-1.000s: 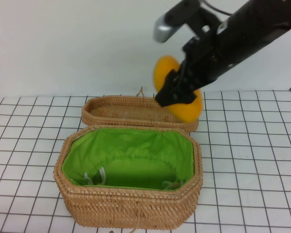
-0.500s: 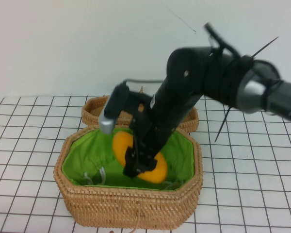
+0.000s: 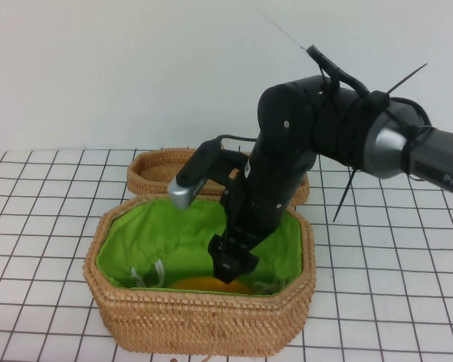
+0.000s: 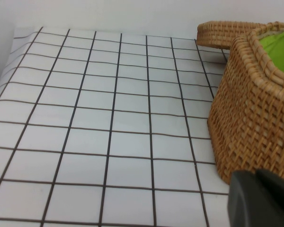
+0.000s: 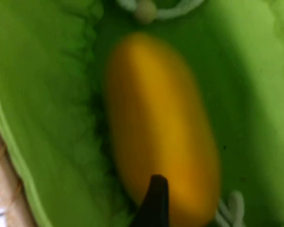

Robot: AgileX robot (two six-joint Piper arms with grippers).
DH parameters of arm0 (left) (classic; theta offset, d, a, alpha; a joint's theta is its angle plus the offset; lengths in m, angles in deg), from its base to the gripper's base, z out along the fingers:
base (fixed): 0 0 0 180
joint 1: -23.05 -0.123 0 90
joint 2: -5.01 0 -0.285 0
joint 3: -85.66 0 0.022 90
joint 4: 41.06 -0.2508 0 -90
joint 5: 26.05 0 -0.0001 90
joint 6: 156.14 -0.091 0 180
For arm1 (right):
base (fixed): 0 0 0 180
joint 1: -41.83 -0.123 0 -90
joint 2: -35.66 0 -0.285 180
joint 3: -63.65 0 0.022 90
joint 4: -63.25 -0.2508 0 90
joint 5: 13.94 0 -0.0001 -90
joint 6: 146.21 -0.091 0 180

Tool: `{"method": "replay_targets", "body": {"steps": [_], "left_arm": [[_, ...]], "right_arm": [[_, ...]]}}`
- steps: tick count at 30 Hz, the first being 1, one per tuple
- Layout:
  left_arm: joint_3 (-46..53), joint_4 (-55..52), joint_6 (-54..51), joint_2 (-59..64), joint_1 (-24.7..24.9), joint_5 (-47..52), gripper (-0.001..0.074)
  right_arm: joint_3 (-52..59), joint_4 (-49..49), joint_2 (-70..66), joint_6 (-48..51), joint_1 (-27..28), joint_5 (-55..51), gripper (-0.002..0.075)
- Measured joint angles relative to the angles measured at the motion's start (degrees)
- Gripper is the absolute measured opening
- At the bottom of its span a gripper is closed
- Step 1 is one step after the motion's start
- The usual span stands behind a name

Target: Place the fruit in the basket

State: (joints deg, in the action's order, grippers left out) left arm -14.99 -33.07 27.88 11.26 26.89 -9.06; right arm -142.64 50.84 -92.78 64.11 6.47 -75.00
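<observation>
The left gripper (image 4: 260, 198) is seen only in its own wrist view, as a dark edge just outside the basket's (image 3: 200, 320) woven outer wall, low over the gridded table (image 4: 109, 118); whether its jaws are wide or narrow cannot be told. The basket is set near the middle of the table, its green lining (image 3: 174, 241) laid open to the camera, and its shallow woven lid (image 3: 166, 172) is seen lying open just behind it, against the rear rim. The fruit (image 3: 204, 285) is found lying on the lining at the bottom of the basket, close to the front wall, with only its orange-yellow top visible over the rim in the high view. White cord loops (image 3: 155, 275) are seen on the lining beside it. The right gripper (image 3: 232, 265) is lowered inside the basket, just above the fruit, and its jaws are parted, with nothing held between them. In the right wrist view, one dark fingertip (image 5: 154, 201) is seen over the near end of the fruit (image 5: 161, 127).
</observation>
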Motion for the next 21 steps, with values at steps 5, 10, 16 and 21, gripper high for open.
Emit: {"method": "replay_targets", "body": {"steps": [5, 10, 16, 21], "left_arm": [[0.0, 0.0, 0.0, 0.0, 0.0, 0.0, 0.0001], [0.0, 0.0, 0.0, 0.0, 0.0, 0.0, 0.0001], [0.0, 0.0, 0.0, 0.0, 0.0, 0.0, 0.0001], [0.0, 0.0, 0.0, 0.0, 0.0, 0.0, 0.0001]], "right_arm": [[0.1, -0.1, 4.1, 0.4, 0.0, 0.3, 0.0550], [0.1, 1.8, 12.9, 2.4, 1.2, 0.7, 0.0122], [0.1, 3.5, 23.6, 2.4, 4.8, -2.5, 0.0012], [1.8, 0.6, 33.0, 2.4, 7.6, -0.5, 0.0005]]}}
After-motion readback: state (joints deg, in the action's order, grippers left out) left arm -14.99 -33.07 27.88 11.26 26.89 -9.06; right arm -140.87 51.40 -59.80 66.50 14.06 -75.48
